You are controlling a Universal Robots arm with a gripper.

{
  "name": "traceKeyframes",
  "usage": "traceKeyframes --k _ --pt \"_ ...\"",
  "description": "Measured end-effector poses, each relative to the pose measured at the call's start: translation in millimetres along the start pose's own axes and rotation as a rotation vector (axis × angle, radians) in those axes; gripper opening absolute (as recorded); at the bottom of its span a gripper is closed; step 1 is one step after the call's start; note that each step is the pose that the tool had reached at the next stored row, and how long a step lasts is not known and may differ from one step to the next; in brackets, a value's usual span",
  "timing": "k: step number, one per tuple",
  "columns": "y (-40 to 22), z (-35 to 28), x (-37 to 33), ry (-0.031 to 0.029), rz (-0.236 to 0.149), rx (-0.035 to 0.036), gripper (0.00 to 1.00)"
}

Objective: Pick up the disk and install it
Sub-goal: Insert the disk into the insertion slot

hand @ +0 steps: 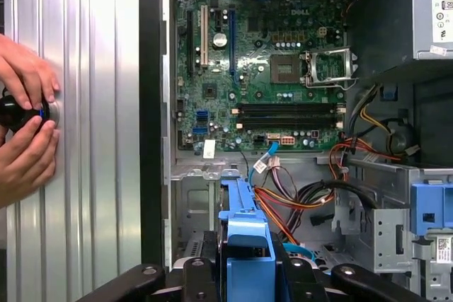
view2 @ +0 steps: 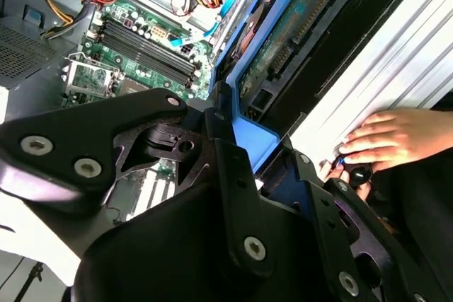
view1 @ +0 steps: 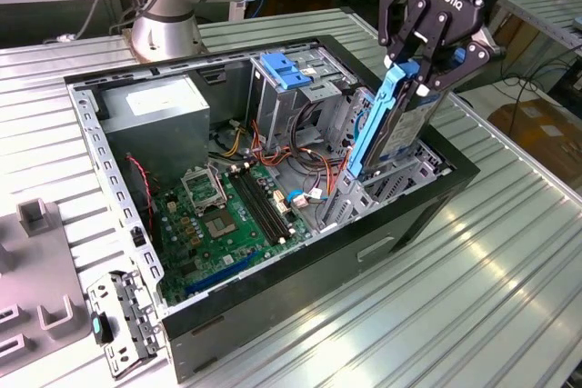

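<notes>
Exterior view: gripper (view1: 426,74) clenched on disk (view1: 400,129). Disk held on edge and tilted, lower end at drive cage in open computer case (view1: 273,311), toward exterior view's right. Dark-silver body, blue plastic rail along facing edge.
Second wrist view: disk's green circuit-board underside, blue rail beside it.
First wrist view: blue rail end in gripper's grasp, motherboard (hand: 262,54) beyond.

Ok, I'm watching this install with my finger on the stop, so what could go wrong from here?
The gripper holds the disk on edge, tilted, at one end of the open computer case; if its blue rails enter skewed, it may jam. Orange and red cables lie nearby and could get pinched. A person's hands hold a round black device at the table beside the case, away from the gripper.
</notes>
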State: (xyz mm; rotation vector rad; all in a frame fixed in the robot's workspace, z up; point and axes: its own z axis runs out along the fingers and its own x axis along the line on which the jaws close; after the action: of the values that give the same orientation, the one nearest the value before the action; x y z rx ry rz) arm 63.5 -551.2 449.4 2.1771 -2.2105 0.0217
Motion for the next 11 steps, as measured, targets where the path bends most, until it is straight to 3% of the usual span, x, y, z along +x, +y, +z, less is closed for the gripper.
traceKeyframes --k 5,11 --pt "-0.1 2.9 -0.2 0.0041 -0.003 0.0001 0.37" --pt "-0.4 12.7 -0.5 0.0039 -0.003 0.0 0.37"
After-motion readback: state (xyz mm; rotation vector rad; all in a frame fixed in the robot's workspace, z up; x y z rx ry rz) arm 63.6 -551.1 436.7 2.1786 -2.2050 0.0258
